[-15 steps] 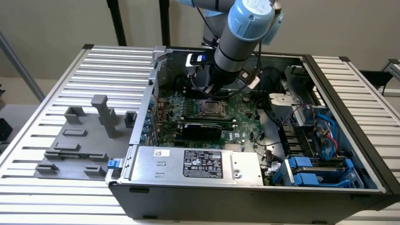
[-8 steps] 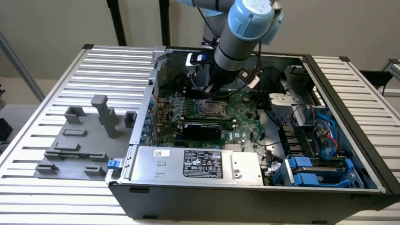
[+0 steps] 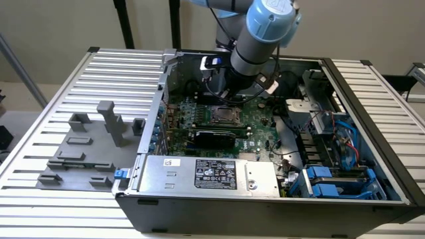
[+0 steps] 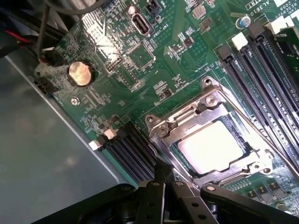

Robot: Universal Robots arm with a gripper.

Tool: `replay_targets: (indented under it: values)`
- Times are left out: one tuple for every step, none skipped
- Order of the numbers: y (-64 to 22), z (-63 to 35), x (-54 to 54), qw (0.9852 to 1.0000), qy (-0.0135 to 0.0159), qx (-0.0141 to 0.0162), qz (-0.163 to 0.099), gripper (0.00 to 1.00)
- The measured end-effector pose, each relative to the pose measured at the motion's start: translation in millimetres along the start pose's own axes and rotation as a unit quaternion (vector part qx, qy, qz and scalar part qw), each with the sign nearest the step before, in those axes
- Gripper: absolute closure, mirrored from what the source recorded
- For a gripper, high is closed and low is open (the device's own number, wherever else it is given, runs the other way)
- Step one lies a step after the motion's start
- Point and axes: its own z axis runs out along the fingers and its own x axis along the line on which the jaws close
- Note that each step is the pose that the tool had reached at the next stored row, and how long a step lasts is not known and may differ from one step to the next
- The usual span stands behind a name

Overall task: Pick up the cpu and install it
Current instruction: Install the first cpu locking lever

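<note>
Computer case [image 3: 265, 215], top open: contains green motherboard [image 4: 149, 79]. Socket frame [image 4: 184, 122] on board: contains cpu [image 4: 210, 147], lying flat inside. Gripper [image 4: 163, 173]: fingers closed together, holding nothing, just beside socket frame.

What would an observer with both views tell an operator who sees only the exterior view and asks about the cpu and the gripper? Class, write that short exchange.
Operator: From outside the case I can't judge the socket. Is the cpu in it?
Observer: Yes. In the wrist view the cpu lies flat inside the socket's metal frame, pale top facing up.
Operator: Does the gripper hold anything?
Observer: No. The gripper is shut with nothing between its fingers, and its tip is close beside one edge of that frame.
</note>
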Motion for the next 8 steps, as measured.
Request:
replay_targets:
  values:
    - [0.7,-0.1,0.6,1.0000,-0.0006,-0.0002,0.000,0.89]
    - [1.2,-0.1,1.0,1.0000,-0.0011,-0.0004,0.000,0.89]
    - [1.7,-0.2,1.4,1.0000,-0.0017,-0.0006,0.000,0.89]
    - [2.2,-0.2,1.7,1.0000,-0.0021,-0.0009,0.001,0.89]
    - [2.6,-0.2,2.0,1.0000,-0.0025,-0.0010,0.001,0.89]
    - [3.1,-0.2,2.3,1.0000,-0.0029,-0.0011,0.001,0.89]
    - [3.5,-0.1,2.4,1.0000,-0.0030,-0.0012,0.001,0.89]
    - [3.9,0.0,2.6,1.0000,-0.0031,-0.0013,0.001,0.89]
